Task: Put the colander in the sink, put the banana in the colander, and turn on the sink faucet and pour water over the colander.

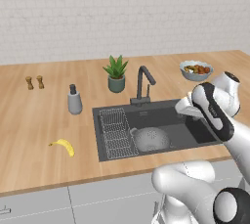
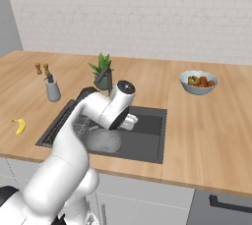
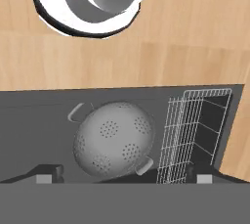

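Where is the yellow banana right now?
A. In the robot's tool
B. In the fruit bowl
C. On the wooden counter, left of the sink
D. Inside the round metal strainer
C. The banana lies on the bare wooden counter, well to the left of the sink, while the strainer sits in the sink with nothing in it.

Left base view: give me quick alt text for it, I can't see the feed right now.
The colander sits in the sink beside a wire rack, with the robot's arm over the basin's right side. The banana lies on the wooden counter left of the sink. The sink faucet stands behind the basin.
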### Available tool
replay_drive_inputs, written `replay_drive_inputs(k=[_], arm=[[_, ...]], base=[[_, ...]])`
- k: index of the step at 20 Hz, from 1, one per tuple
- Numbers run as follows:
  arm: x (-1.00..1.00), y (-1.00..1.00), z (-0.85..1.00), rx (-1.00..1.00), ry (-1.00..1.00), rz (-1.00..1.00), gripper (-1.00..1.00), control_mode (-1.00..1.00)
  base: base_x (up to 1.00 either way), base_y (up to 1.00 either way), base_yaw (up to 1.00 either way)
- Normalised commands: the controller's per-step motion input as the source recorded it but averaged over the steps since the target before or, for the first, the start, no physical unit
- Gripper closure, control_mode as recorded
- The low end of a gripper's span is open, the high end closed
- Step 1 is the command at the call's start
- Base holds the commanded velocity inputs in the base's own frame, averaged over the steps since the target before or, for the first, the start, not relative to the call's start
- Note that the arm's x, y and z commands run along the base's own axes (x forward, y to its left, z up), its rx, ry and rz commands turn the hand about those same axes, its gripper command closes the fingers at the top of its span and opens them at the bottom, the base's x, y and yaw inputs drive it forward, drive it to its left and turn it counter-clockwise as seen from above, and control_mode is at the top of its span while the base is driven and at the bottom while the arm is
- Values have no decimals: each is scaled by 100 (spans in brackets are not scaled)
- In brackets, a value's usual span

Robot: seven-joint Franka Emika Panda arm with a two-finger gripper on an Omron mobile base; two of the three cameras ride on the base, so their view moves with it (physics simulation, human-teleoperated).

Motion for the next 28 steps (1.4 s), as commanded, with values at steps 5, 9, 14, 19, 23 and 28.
replay_drive_inputs(k=[5, 9, 14, 19, 23, 28], arm=[[-27, 58, 69, 13, 30, -14, -100, -100], [-19, 86, 45, 8, 27, -17, -100, -100], [-1, 100, 10, 0, 16, -28, -100, -100], [0, 100, 0, 0, 9, -39, -100, -100], [0, 100, 0, 0, 12, -43, -100, -100], [0, 100, 0, 6, 16, -48, -100, -100]], base=[[0, 0, 0], [0, 0, 0], [0, 0, 0], [0, 0, 0], [0, 0, 0], [0, 0, 0]])
